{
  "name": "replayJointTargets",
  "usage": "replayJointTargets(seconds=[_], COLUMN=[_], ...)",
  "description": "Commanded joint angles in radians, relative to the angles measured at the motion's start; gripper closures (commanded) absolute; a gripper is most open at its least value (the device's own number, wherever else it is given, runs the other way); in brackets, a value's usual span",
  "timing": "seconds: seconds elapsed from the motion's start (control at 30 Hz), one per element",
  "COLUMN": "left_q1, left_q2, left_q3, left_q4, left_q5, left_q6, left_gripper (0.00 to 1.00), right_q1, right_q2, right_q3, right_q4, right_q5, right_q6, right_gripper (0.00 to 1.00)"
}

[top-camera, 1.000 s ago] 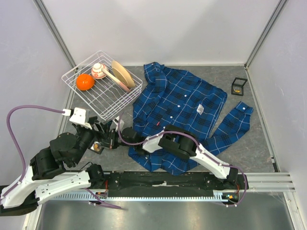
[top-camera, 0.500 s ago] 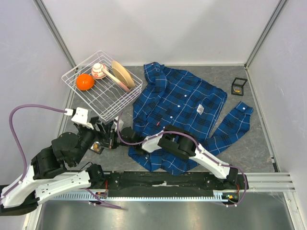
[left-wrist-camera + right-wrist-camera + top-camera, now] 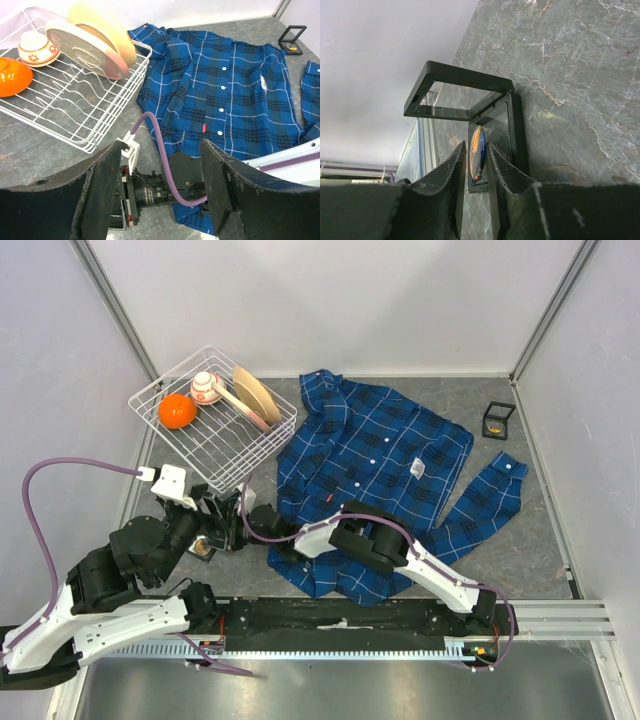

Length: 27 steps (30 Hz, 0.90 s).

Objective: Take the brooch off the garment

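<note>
Over the last second both my arms have barely moved. My right gripper (image 3: 476, 147) straddles the oval iridescent brooch (image 3: 477, 162) with its fingers barely parted, and I can't tell whether they still pinch it. The brooch sits edge-on over the small black hinged display case (image 3: 516, 130), off the blue plaid shirt (image 3: 380, 450) nearby, so I judge this the release, and next I'd widen and lift straight clear; my left gripper (image 3: 162, 165) hangs wide apart, empty.
</note>
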<state>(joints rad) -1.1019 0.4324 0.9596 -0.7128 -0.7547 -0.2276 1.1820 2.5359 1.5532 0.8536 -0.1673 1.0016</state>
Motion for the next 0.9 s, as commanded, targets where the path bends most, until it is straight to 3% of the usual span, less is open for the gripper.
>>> replayJointTargets(seconds=[0.0,0.37,0.67,0.87], left_q1=[-0.004,-0.004,-0.004,-0.004], left_q2=[0.005,-0.015,-0.037,-0.044], left_q3=[-0.007,-0.015,-0.021,-0.002], left_q4=[0.046,0.026,0.007,0.009], left_q5=[0.005,0.031,0.041,0.037], left_q6=[-0.055,-0.101,-0.141,-0.167], left_gripper=[0.29,0.30,0.29,0.28], right_q1=[0.001,-0.001,0.001,-0.005], right_q2=[-0.020,-0.094,-0.222,-0.423], right_q3=[0.030,0.005,-0.031,-0.099], right_q4=[-0.001,-0.062,-0.180,-0.451], right_q5=[-0.001,0.023,0.064,0.162], right_q6=[-0.049,-0.118,-0.215,-0.331], right_gripper=[0.69,0.65,0.53,0.47])
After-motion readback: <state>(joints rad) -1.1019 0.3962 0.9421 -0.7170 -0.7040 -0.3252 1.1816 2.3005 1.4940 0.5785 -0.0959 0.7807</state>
